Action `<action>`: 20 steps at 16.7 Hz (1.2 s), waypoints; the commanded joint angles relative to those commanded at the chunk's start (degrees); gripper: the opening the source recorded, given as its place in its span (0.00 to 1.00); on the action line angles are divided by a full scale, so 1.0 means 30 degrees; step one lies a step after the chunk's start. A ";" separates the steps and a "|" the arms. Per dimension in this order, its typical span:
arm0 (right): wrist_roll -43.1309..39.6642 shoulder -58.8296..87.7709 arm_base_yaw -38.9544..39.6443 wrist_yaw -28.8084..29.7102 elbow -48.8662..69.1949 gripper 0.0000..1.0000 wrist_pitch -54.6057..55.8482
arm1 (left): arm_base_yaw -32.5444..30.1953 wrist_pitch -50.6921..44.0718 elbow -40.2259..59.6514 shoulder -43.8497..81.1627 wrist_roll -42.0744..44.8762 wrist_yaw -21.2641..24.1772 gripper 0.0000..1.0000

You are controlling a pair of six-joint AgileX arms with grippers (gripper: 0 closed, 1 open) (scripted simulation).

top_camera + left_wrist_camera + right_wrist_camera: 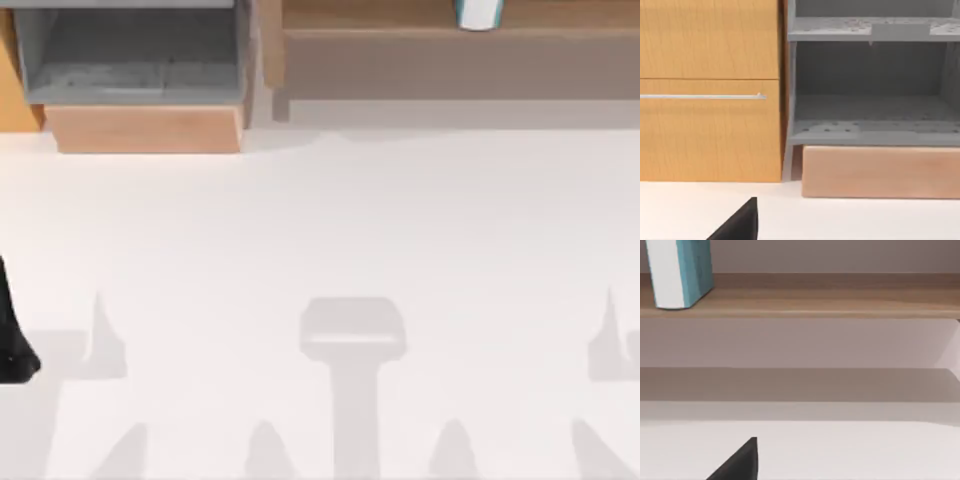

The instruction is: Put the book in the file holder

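Standing upright on the long brown wooden shelf (pixel 805 295) at the table's far right is the teal book (pixel 682 270) — well apart from the grey file holder (pixel 135 60) with its light wood lip at the far left. The left arm (pixel 12 340) sits at the white table's (pixel 350 220) left edge. Whether either gripper's jaws are parted cannot be told.
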 joint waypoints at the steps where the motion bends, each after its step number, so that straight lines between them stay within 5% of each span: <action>1: 0.0000 0.0000 0.0000 0.0000 0.0000 1.00 0.0000 | 0.0000 0.0000 0.0000 0.0000 0.0000 0.0000 1.00; 10: 0.0000 0.0000 0.0000 0.0000 0.0000 1.00 0.0000 | -0.2497 0.1312 0.4887 0.5784 0.0112 -0.2344 1.00; 20: 0.0000 0.0000 0.0000 0.0000 0.0000 1.00 0.0000 | -0.9102 0.4449 2.0560 2.3939 0.0286 -0.8592 1.00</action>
